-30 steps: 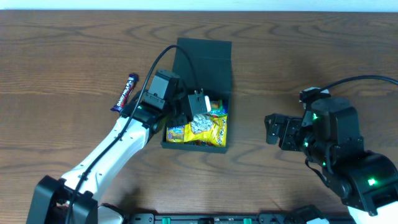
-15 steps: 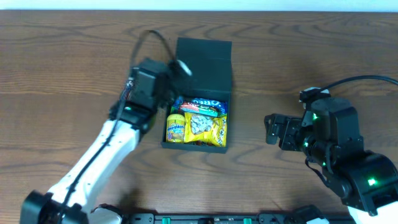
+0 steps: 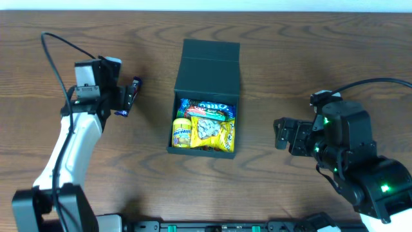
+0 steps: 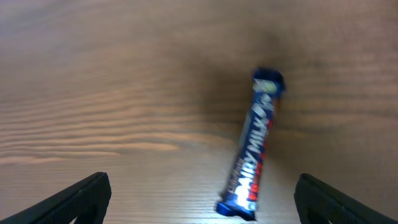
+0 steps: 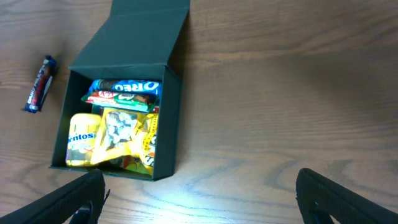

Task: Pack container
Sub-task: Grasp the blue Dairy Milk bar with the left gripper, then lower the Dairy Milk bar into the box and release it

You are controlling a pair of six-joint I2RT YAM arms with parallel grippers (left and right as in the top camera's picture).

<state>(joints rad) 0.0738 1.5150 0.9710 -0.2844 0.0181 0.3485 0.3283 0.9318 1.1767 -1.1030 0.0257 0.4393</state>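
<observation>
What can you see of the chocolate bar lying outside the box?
The chocolate bar is slim, in a glossy dark-blue wrapper with white Dairy Milk lettering and some red, apparently sealed. It lies flat on the wooden table, to the left of the container in the overhead view, touching only the table. The left gripper hangs open above it.

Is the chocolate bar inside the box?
No, the chocolate bar lies on the table, apart from the box.

wooden table | blue chocolate bar, probably Dairy Milk, lying flat
</observation>
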